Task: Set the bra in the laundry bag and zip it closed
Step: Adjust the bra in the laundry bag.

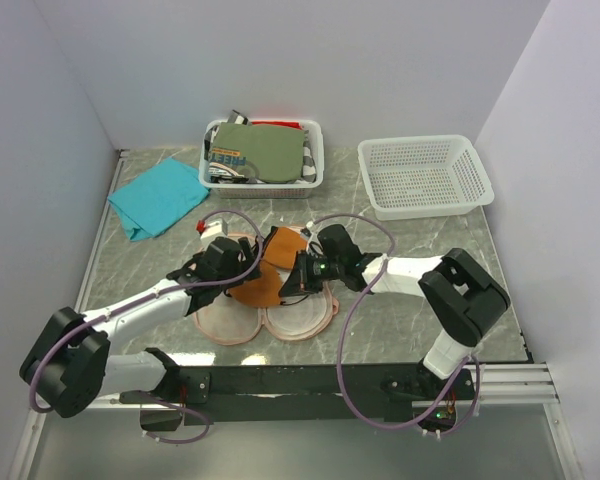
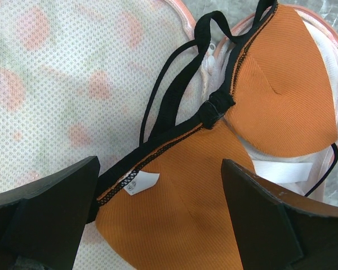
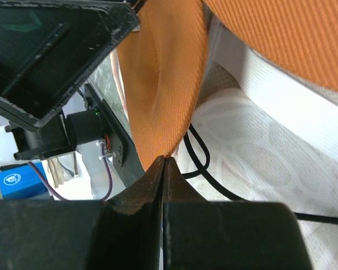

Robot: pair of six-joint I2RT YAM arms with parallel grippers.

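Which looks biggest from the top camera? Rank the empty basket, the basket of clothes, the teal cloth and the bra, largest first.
1. empty basket
2. basket of clothes, slightly smaller
3. teal cloth
4. bra, which is partly hidden, so its place is less sure

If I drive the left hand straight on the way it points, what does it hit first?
Most likely the lower orange cup of the bra, framed between the open fingers of the left hand and lying on the open laundry bag. Depth is unclear.
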